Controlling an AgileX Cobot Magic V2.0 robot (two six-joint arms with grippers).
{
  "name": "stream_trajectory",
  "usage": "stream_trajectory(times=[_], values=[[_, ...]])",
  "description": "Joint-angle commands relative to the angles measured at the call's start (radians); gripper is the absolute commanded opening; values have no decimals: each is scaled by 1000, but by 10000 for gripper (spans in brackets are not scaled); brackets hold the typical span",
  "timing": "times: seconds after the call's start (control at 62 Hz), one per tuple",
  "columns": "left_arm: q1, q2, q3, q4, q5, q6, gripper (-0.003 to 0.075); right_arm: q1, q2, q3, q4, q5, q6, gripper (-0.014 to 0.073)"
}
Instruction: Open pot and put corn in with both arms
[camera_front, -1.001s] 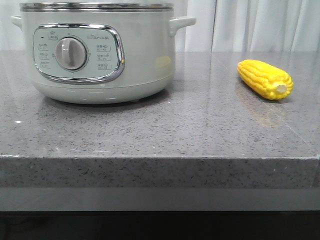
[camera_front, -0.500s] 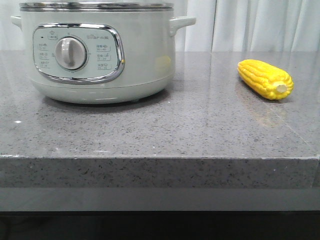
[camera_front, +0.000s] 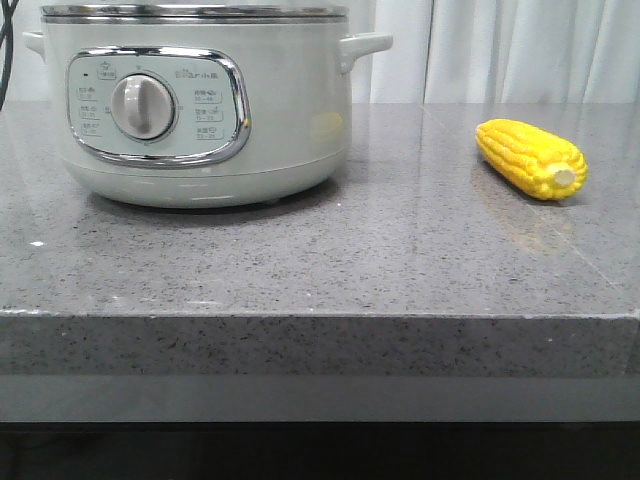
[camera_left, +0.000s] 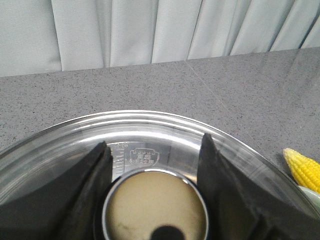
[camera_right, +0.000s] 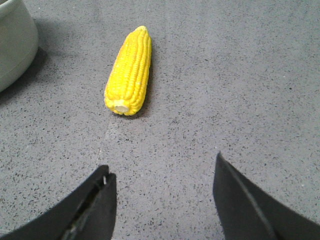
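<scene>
On speckled grey stone (camera_front: 400, 250) — round mint pot (camera_front: 290, 110), knobbly yellow corn (camera_front: 530, 157).

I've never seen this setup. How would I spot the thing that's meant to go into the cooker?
Start from the big pale green pot standing on the left of the grey speckled countertop. Look to its right across bare stone: the corn lies there on its side, apart from the pot, pale stub end facing the near edge. It is the only bright yellow, knobbly thing there, and far smaller than the pot.

thin dark cable (camera_front: 8, 40) newly visible at the upper left edge, beside the pot (camera_front: 200, 100)
</scene>
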Motion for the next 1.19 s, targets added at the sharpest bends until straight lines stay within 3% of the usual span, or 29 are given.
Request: stream_trajectory(times=[0.0, 0.452, 0.694, 0.936, 1.178], values=[[-6, -35, -30, -11, -62, -1, 272, 0, 10, -37, 6, -75, -9, 449], [-6, -96, -38, -9, -157, -1, 183, 0, 10, -37, 6, -75, -9, 449], [-3, -133, -113, 2, -114, 0, 165, 0, 10, -37, 6, -75, -9, 449], [68, -235, -144, 33, 29, 0, 165, 0, 10, -37, 9, -76, -9, 449], [235, -407, -144, 33, 247, 0, 165, 0, 10, -37, 27, -70, -10, 449]])
